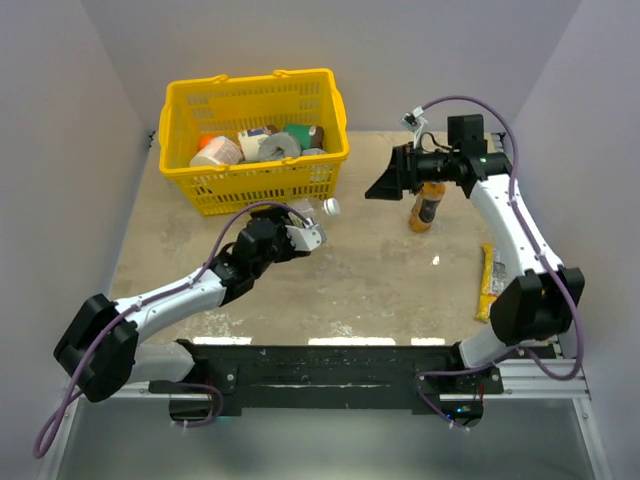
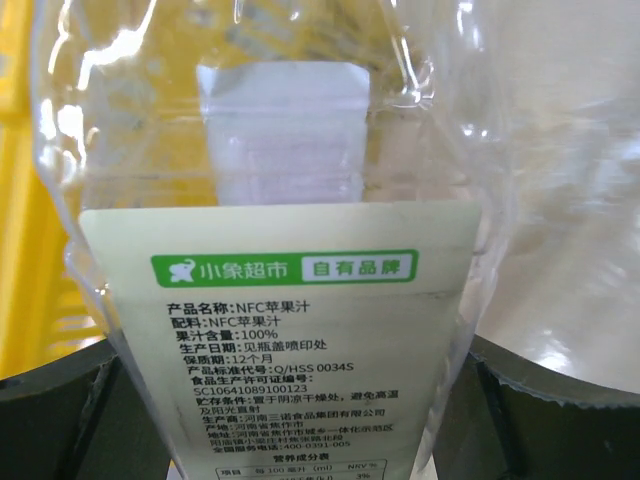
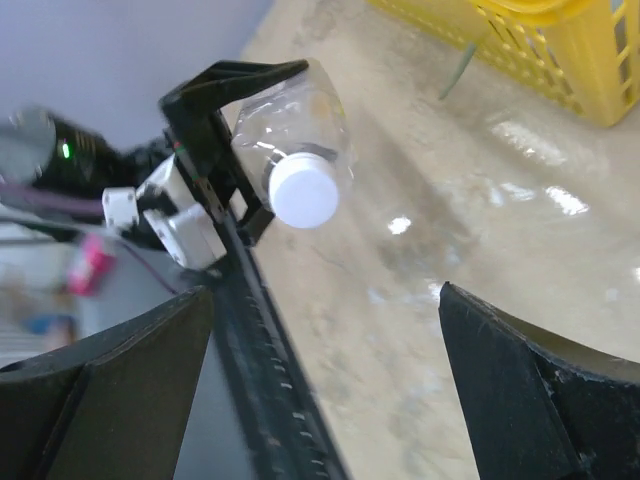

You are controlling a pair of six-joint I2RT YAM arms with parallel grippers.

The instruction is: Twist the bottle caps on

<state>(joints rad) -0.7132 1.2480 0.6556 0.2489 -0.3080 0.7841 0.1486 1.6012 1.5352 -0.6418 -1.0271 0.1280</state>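
Observation:
My left gripper (image 1: 300, 232) is shut on the clear ribbed bottle (image 1: 308, 222) and holds it tilted above the table, neck pointing right. A white cap (image 1: 331, 207) sits on its mouth. In the left wrist view the bottle's label (image 2: 280, 340) fills the frame between my fingers (image 2: 50, 420), and a pale label patch shows through the plastic. My right gripper (image 1: 383, 186) is open and empty, facing the cap from the right with a gap between. In the right wrist view the cap (image 3: 303, 190) lies ahead of the open gripper (image 3: 325, 295). The orange-liquid bottle (image 1: 428, 207) stands upright under my right wrist, its top hidden. The second cap is not in view.
A yellow basket (image 1: 250, 135) with tubs and packets stands at the back left, close behind the held bottle; its corner shows in the right wrist view (image 3: 540, 40). A yellow snack packet (image 1: 487, 283) lies by the right arm's base.

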